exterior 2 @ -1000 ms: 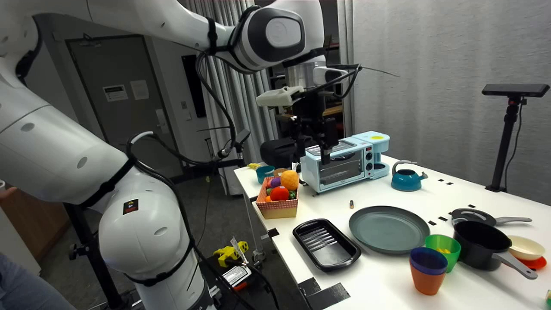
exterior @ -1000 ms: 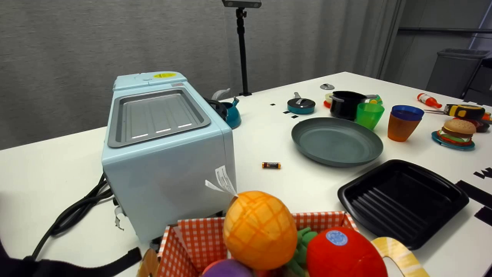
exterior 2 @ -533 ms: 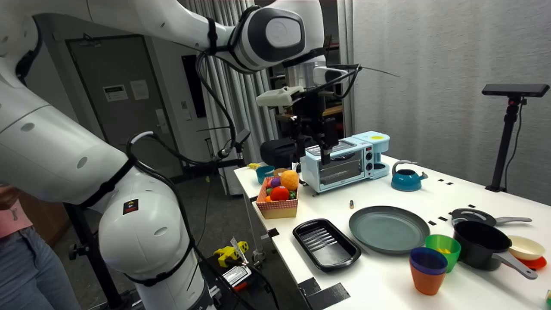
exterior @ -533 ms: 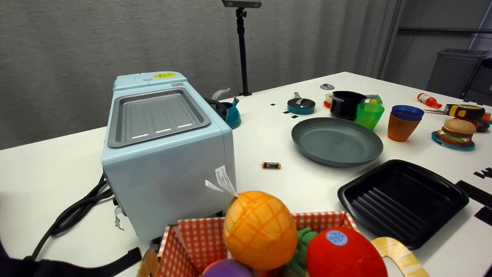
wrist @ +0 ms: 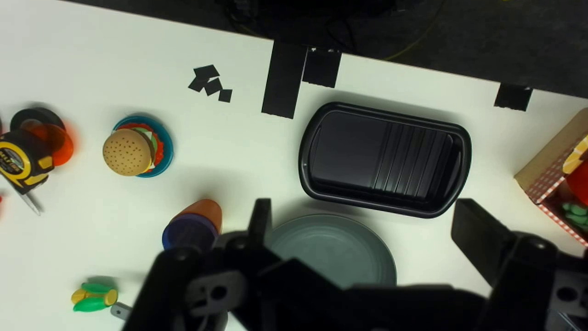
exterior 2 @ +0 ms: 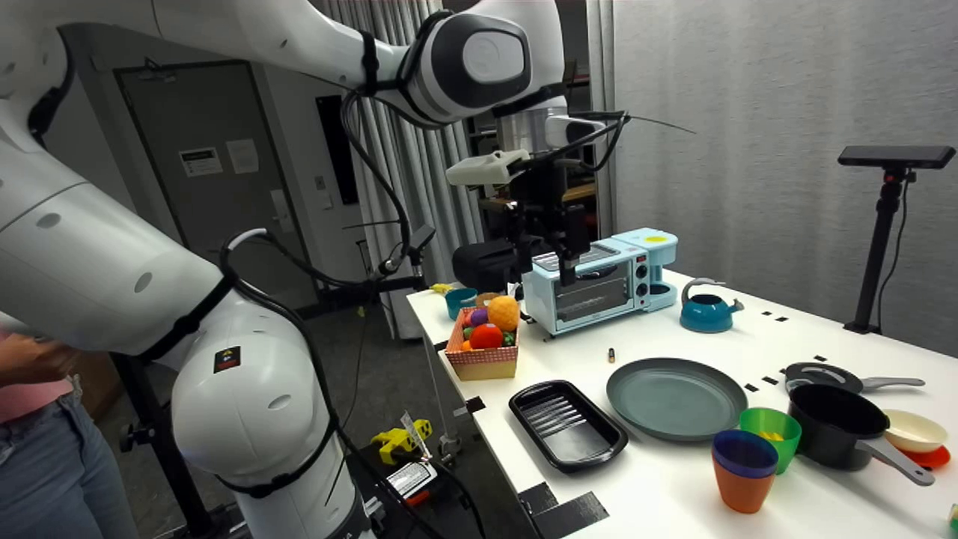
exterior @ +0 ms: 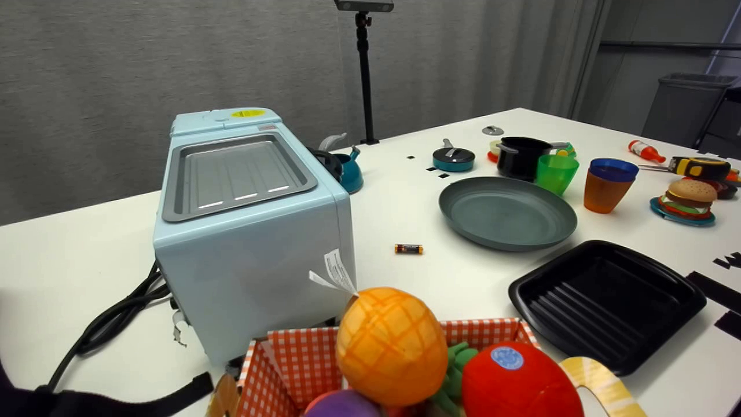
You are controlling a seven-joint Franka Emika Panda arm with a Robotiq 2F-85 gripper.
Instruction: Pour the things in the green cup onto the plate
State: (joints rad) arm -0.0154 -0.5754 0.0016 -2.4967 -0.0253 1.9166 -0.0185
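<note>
Table [exterior: 376,214], white, lies under the plate [exterior 2: 677,400] and stretches well past it. Arm [exterior 2: 247,337], in an exterior view, arches higher than the plate. Oven [exterior: 283,278], pale blue, stands well apart from the plate. Basket [exterior 2: 479,359], heaped with toys [exterior: 393,347], stands well apart from the plate too. Plate is round, grey-green, flat on the table. Black tray [wrist: 344,147] sits just beside the plate. Claw [wrist: 367,225] hangs well above the plate's level, its two fingers [wrist: 262,220] spread wide; in the wrist view part of the plate shows between them. Pot [exterior: 518,162] and pan [exterior: 454,159] are near the plate in both exterior views. Kettle [exterior 2: 706,316] is well apart from the plate. Burger [wrist: 127,151], on a blue saucer [wrist: 168,149], lies well apart from the plate. Orange cup [exterior: 605,196], with the blue cup [exterior: 613,169] nested in it, stands near the plate. Green cup [exterior: 557,175] stands upright just beside the plate; whether the two touch, I cannot tell. Battery [exterior: 408,249] lies between the plate and the oven. Yellow pieces [exterior 2: 771,436], too small to count, are inside the green cup, beside the plate.
</note>
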